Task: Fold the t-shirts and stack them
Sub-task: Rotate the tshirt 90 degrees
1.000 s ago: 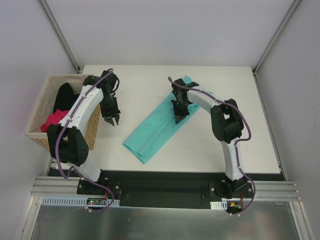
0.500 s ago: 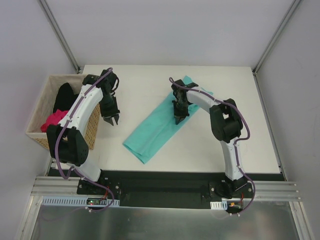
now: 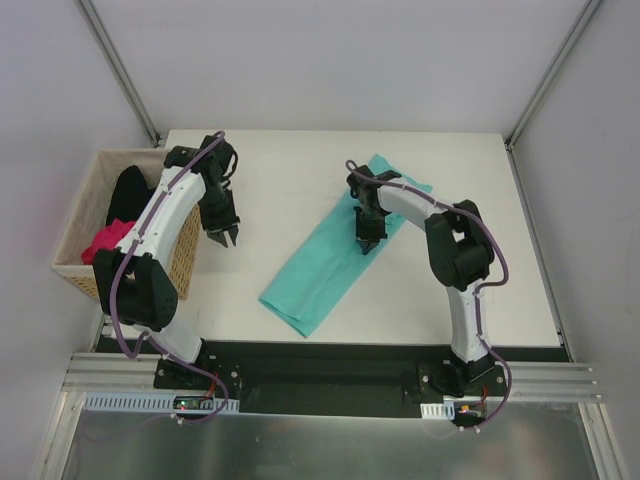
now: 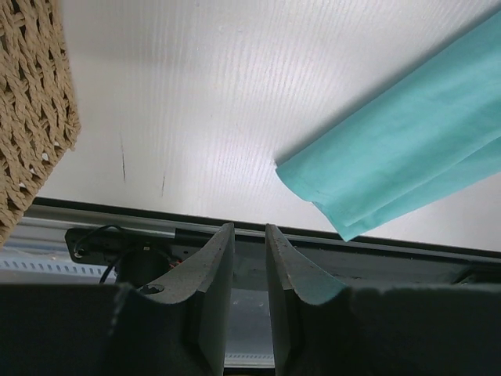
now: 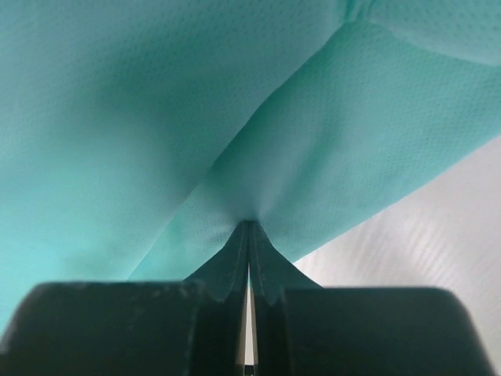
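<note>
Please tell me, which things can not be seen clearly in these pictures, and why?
- Top view: the pink t-shirt and black t-shirt lie bunched in the basket, so their shapes are unclear. The left arm covers part of it.
- Right wrist view: the teal t-shirt fills the frame and its edges are cut off. How much cloth the right gripper pinches is hidden.
- Left wrist view: the basket is cut off at the left edge.

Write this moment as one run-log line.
right gripper: shut on teal t-shirt | left gripper: open, empty, beside basket | teal t-shirt: long folded strip on table | pink t-shirt, black t-shirt: in basket
</note>
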Available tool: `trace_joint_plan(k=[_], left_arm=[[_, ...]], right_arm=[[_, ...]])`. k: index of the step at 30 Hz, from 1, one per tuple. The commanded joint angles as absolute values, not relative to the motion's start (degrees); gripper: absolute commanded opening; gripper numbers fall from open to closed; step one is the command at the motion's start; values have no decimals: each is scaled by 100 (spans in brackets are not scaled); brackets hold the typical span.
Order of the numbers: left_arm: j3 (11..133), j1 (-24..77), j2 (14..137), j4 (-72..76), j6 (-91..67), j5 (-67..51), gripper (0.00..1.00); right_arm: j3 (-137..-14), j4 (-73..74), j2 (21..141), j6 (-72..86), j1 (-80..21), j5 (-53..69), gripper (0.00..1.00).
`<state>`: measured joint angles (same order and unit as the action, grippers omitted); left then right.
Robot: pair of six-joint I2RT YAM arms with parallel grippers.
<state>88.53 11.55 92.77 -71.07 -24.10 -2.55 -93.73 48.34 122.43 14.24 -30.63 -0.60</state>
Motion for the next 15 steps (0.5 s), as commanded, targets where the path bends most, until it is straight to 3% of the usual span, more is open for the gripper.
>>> trace_joint_plan(k=[1, 15], left_arm=[[9132, 1151, 9334, -7304, -2294, -360, 22], [9185, 1151, 9325, -7304, -2215, -431, 22]], right_arm=[[-9088, 5273, 11953, 1740, -3041, -851, 1], [-9421, 5695, 12146, 1056, -2892, -2214, 1]])
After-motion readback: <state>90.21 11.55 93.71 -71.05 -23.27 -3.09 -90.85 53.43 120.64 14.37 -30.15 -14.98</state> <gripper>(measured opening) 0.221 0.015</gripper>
